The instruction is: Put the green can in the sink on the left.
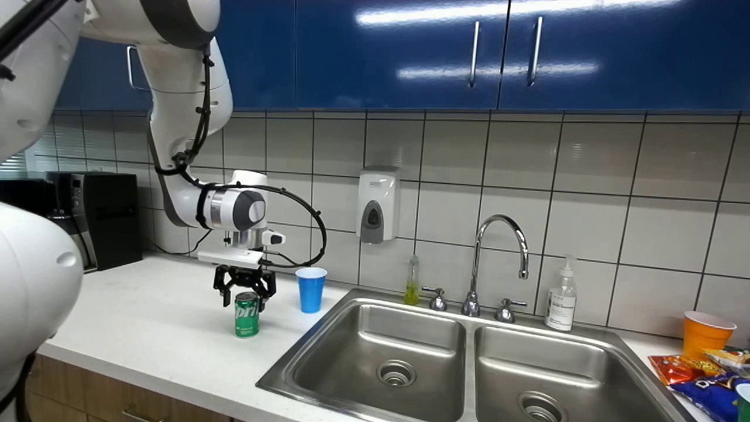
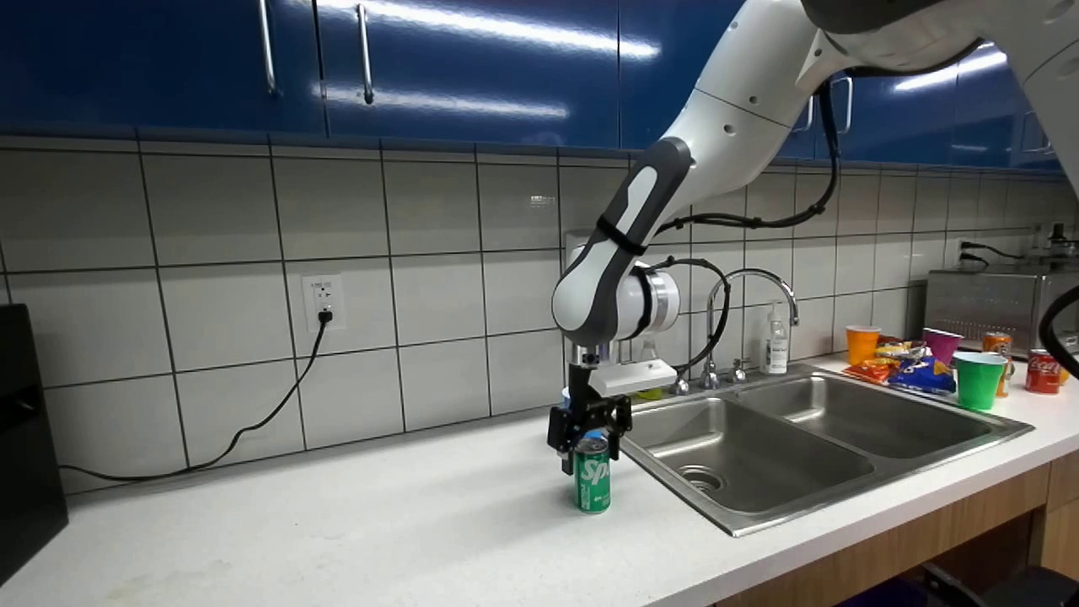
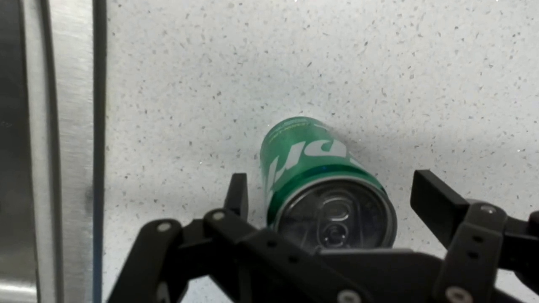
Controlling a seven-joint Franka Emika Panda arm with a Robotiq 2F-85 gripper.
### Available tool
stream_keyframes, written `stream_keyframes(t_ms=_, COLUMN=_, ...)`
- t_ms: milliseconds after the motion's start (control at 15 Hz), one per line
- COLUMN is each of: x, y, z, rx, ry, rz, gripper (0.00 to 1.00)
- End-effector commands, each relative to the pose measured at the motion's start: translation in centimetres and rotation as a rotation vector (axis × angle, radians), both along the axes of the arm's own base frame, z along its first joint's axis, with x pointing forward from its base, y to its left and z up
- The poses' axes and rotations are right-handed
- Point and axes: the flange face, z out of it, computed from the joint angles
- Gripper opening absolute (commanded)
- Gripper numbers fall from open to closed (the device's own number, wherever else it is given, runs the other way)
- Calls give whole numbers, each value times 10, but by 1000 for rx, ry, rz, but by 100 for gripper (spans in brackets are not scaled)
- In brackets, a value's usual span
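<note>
Above speckled countertop (image 3: 189,84), with Robotiq gripper (image 1: 244,301) spread astride Sprite can (image 1: 246,316); might topple it by closing off-center.

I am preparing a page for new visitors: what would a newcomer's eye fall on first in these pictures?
The big white robot arm would likely catch the eye first, bent over the counter. Its open fingers flank the top of the upright green can, beside the double sink. Above, along the tiled wall, hang glossy blue cabinets.
</note>
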Motion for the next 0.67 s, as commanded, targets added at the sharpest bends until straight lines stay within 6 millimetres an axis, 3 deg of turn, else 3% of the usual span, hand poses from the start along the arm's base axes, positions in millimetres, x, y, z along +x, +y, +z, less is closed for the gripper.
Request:
stream_keyframes(t_ms=0, x=9, y=4, z=-1, rx=-14, ry=-11, rz=14, gripper=100)
stream_keyframes(t_ms=400, x=14, y=5, z=-4, rx=-17, ry=-13, rz=19, gripper=100)
stream_keyframes(t_ms=467, x=15, y=5, z=-4, rx=-16, ry=-13, rz=22, gripper=76)
stream_keyframes(t_ms=533, x=15, y=5, z=-5, rx=-16, ry=-11, rz=23, gripper=74)
stream_keyframes(t_ms=600, x=15, y=5, z=-5, rx=-18, ry=-10, rz=24, gripper=65)
